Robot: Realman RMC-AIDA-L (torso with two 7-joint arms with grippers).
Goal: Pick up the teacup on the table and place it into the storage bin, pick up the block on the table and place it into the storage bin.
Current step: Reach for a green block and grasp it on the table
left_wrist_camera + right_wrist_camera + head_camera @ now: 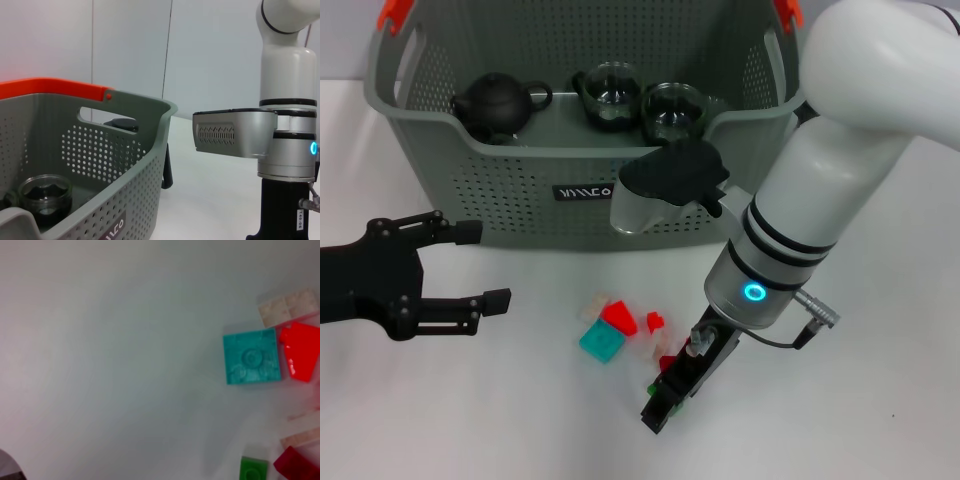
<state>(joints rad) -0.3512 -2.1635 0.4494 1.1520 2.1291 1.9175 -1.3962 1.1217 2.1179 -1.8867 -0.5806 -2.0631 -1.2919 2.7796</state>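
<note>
Right gripper (665,400): lowest and nearest of all, pointing down at the table just right of the blocks; a bit of red and a bit of green show against its fingers, but whether they are open or closed on anything cannot be told.
Blocks: a loose cluster on the white table (470,420), near the middle. The teal block (602,343) lies flat at the near left of the group, with a red block (617,317) touching its far right corner and a pale block (593,304) just beyond (the right wrist view shows the same three side by side). A small red piece (655,322) sits a little further right. A green block (253,470) and a dark red block (295,466) lie close to the right gripper.
Left gripper (470,265): hovering at the left, above the table, well apart from the blocks; its two black fingers spread wide, nothing between them.
Bin (520,200): at the far side, behind the blocks, upright, with orange clips on its handles.
Inside the bin: a black teapot (498,103) at the left, and two dark glass teacups (607,95) side by side right of it.
</note>
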